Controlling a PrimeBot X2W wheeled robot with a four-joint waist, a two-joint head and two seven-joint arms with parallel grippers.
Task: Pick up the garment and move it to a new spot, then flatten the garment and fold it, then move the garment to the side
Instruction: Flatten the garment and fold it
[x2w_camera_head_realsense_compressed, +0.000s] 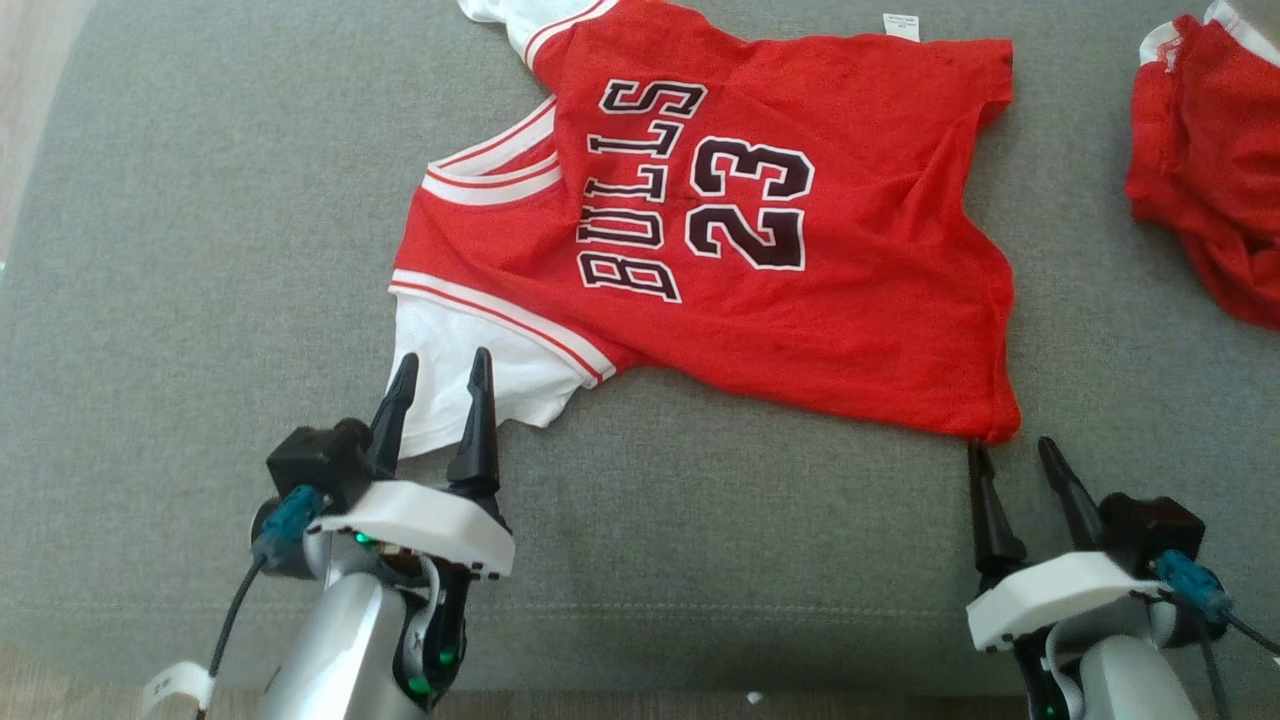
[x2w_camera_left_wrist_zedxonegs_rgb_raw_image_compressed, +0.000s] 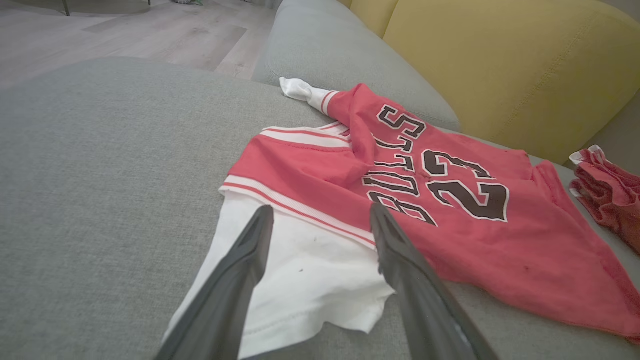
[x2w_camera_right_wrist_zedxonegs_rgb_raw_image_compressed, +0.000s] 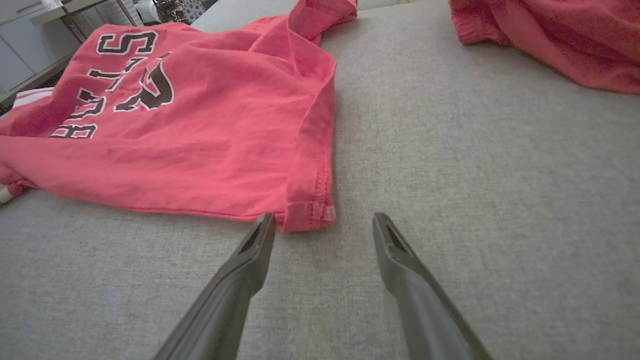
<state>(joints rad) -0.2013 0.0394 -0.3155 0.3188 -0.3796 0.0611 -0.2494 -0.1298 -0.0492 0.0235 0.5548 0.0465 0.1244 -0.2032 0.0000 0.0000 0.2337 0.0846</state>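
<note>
The garment is a red jersey printed "BULLS 23", with white sleeves and white-red trim, lying spread on the grey cushion. My left gripper is open above the near white sleeve, both fingers over it. My right gripper is open just short of the near hem corner. In the right wrist view that corner lies right ahead of my right gripper, close to its left finger. The far sleeve points toward the sofa's back. Nothing is held.
A second red garment lies bunched at the right edge of the cushion. Yellow back cushions rise behind the seat. Wooden floor lies beyond the cushion's left end. Bare grey fabric stretches left of the jersey and along the front edge.
</note>
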